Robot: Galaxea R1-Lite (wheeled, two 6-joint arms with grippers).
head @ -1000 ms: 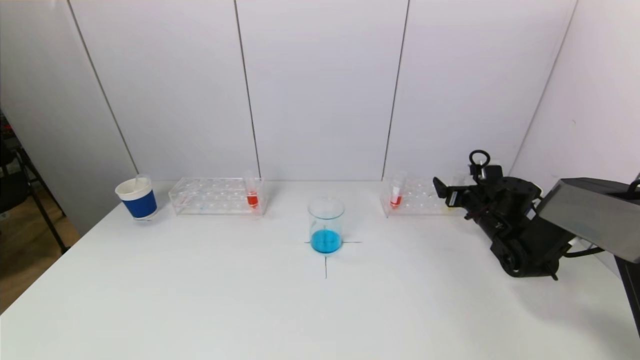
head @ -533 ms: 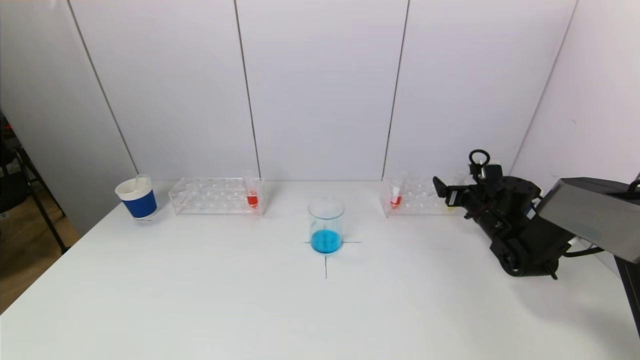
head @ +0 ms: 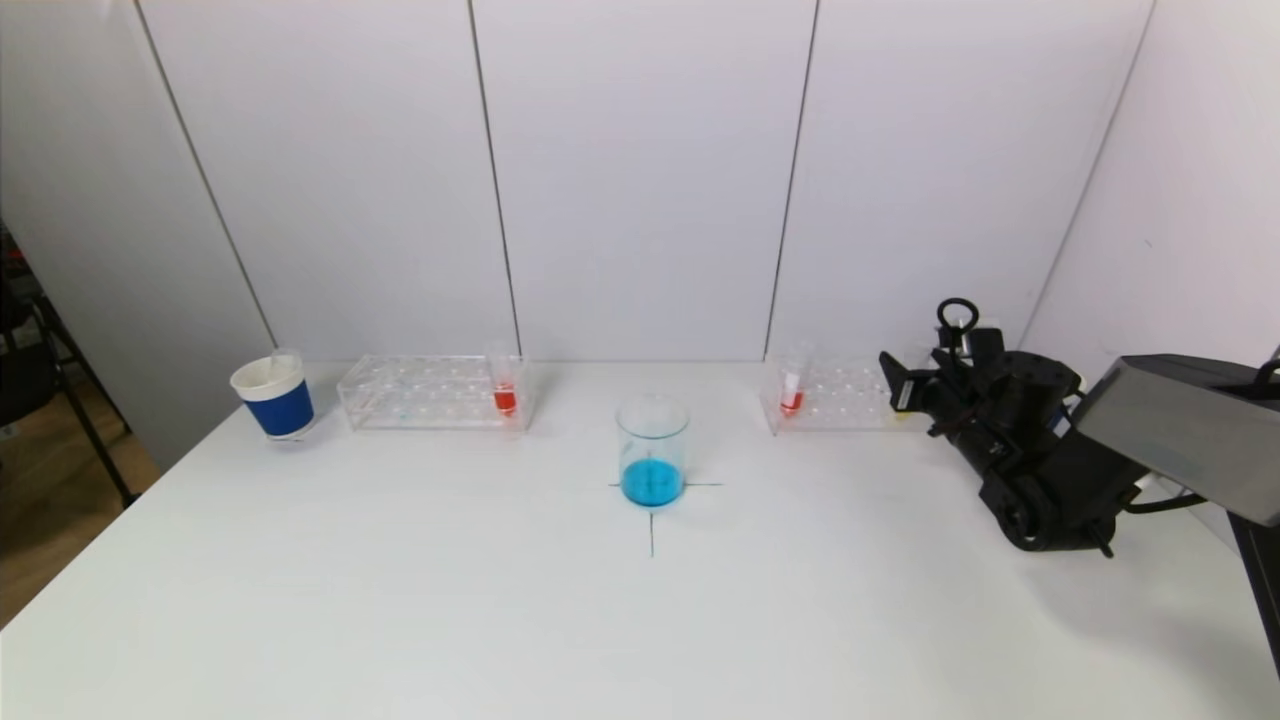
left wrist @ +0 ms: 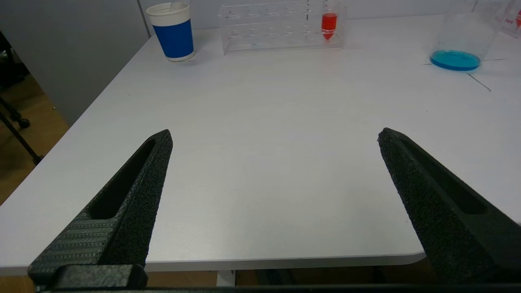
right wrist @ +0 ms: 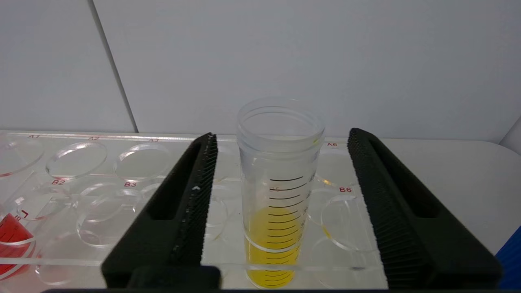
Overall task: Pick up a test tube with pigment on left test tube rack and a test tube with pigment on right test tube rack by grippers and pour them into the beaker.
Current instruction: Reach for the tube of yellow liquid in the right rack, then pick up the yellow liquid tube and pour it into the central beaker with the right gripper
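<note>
Legible markings: right rack [right wrist: 122, 162] carries red hole codes A1, A6, B2, B3, B6; other codes too faint to read. Yellow-pigment tube [right wrist: 281, 191] has black graduation lines, numerals not readable.

Materials/shapes: both racks clear acrylic w/ round holes in rows. Yellow tube is clear plastic, cylindrical, ridged open rim, liquid filling roughly its lower third; stands upright in the right rack near the B6 hole. A second tube w/ red pigment [head: 792, 392] sits at that rack's left end. Left rack [head: 430, 392] holds a red-pigment tube [head: 505, 388], conical tip, at its right end. Beaker [head: 652, 450], clear glass, shallow blue liquid, stands on a black cross mark at table centre. Blue paper cup [head: 274, 396] w/ white rim stands left of the left rack.

Grippers: right gripper [right wrist: 281, 142] has ribbed black fingers [right wrist: 195, 195] set either side of the yellow tube, gaps visible both sides, no contact. Left gripper [left wrist: 274, 136], textured tapered fingers spread wide, holds nothing, hangs over the table's near edge.

Clearance: white table [head: 400, 600] bare between near edge and racks; racks sit close to the back wall panels; right rack near the side wall.
</note>
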